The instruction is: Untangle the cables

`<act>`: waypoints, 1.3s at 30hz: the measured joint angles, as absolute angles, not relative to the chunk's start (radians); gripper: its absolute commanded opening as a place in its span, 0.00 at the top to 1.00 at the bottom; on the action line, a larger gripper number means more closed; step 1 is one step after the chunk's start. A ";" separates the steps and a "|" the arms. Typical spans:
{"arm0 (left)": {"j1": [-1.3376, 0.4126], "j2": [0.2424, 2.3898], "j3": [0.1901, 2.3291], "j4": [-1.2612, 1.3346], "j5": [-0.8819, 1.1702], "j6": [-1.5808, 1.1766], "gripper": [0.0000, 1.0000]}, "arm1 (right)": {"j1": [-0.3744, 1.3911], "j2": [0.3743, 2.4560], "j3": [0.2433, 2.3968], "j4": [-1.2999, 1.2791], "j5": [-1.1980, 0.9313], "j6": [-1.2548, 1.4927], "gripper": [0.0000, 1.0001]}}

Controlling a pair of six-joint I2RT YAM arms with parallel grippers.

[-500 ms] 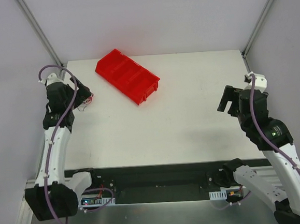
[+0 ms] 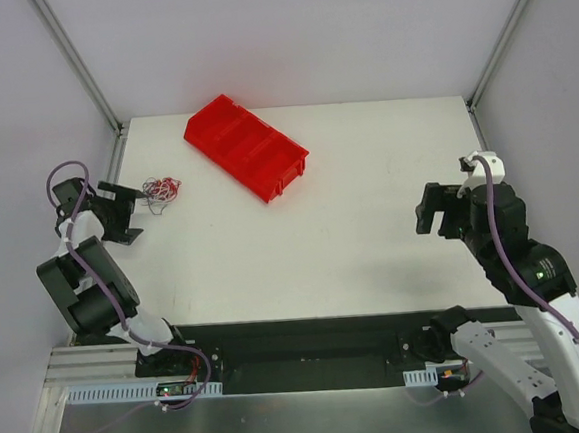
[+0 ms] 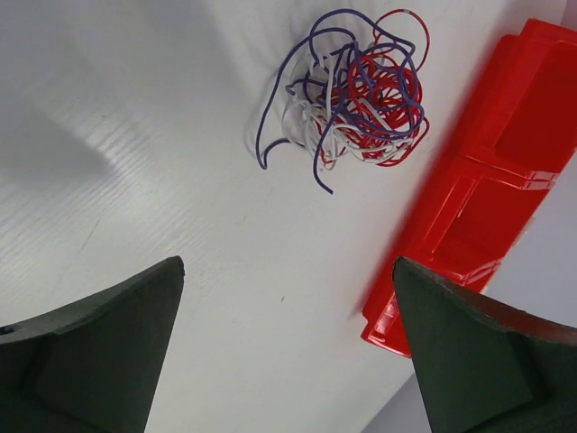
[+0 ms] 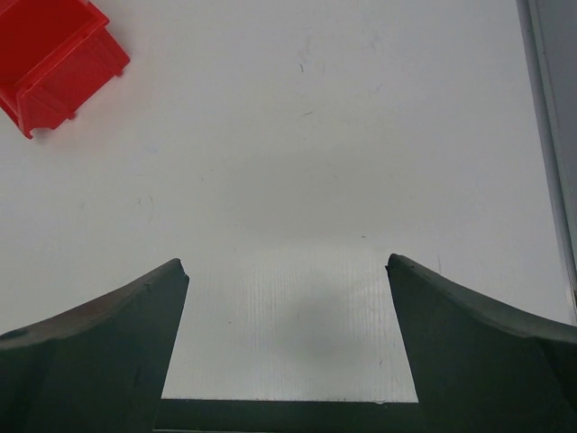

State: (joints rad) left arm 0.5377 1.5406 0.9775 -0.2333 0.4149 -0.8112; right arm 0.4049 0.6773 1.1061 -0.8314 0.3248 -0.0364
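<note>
The cables (image 2: pixel 162 189) lie as one small tangle of thin red, purple and whitish strands near the table's far left edge. In the left wrist view the cables (image 3: pixel 352 86) sit ahead of the fingers, apart from them. My left gripper (image 2: pixel 129 213) hovers just left of the tangle, open and holding nothing; in its own view the left gripper (image 3: pixel 288 271) has only bare table between its fingers. My right gripper (image 2: pixel 428 211) hangs over the right side of the table, far from the tangle. The right gripper (image 4: pixel 287 266) is open and empty too.
A red compartment bin (image 2: pixel 247 147) lies at an angle at the back centre, just right of the tangle; the bin (image 3: pixel 487 180) shows beside the cables, and a corner of the bin (image 4: pixel 54 54) shows at top left. The table's edge (image 4: pixel 288 401) lies beneath the right fingers.
My left arm has drawn back left and nearer, off the tangle, which now lies uncovered on the table. My right gripper has shifted slightly left and nearer.
</note>
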 measured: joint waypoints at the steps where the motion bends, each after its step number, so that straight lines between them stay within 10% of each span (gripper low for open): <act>1: 0.539 1.557 0.981 -0.223 0.434 -0.823 0.01 | 0.405 0.672 1.100 -0.824 0.315 -0.043 0.04; 13: 0.533 1.829 1.050 -0.023 0.538 -0.955 0.11 | 0.405 0.687 1.071 -0.778 0.224 -0.057 0.04; 24: 0.423 2.001 1.191 0.040 0.575 -1.000 1.00 | 0.405 0.707 1.071 -0.764 0.178 -0.041 0.04; 39: -0.012 1.519 0.745 -0.052 0.529 -1.006 1.00 | 0.535 1.013 0.959 -0.676 0.164 0.030 0.04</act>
State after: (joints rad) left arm -0.0120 1.5192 0.7452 -0.0525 0.5289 -1.0061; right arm 0.5354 1.0134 0.9592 -0.6762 0.1642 0.0303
